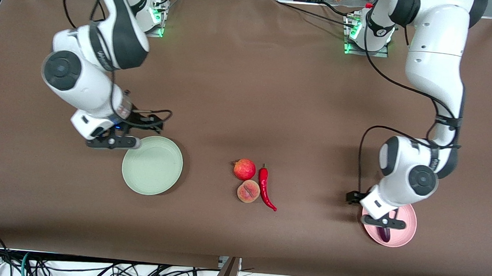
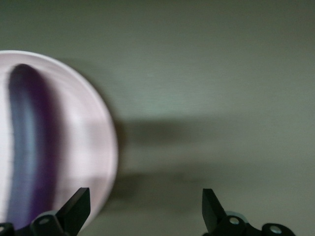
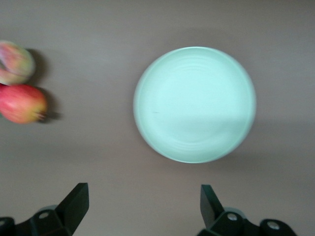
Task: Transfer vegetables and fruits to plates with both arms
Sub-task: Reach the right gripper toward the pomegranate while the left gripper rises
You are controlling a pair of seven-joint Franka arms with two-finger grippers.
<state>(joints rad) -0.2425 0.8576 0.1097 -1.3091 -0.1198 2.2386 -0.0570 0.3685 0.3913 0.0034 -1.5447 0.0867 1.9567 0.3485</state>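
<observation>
The purple eggplant [image 1: 386, 234] [image 2: 29, 147] lies on the pink plate [image 1: 407, 220] [image 2: 83, 137] near the left arm's end of the table. My left gripper [image 1: 384, 223] [image 2: 145, 211] hangs open and empty just above that plate's edge. The mint green plate [image 1: 152, 170] [image 3: 194, 104] is bare, and my right gripper [image 1: 113, 142] [image 3: 142, 209] hovers open and empty beside its rim. At mid-table the pomegranate [image 1: 244, 169] [image 3: 22, 103], the peach [image 1: 248, 191] [image 3: 15, 61] and the red chili pepper [image 1: 265, 186] lie close together.
Brown cloth covers the table [image 1: 249, 91]. Both arm bases stand along the edge farthest from the front camera. Cables hang below the edge nearest to it.
</observation>
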